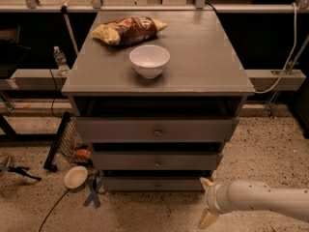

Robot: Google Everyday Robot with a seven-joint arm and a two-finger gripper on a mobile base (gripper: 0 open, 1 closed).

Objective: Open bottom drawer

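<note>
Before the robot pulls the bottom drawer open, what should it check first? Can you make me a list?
1. Bottom drawer not yet open: ok, its front sits shut.
2. Knob in sight: ok, it shows at the middle of the front with nothing over it.
3. Gripper ready to grab: ok, it is open.
4. Gripper lined up with the knob: not ok, it hangs low by the drawer's right end, apart from the knob.
5. White bowl safe on top: ok, it stands upright on the tabletop, back from the front edge.
</note>
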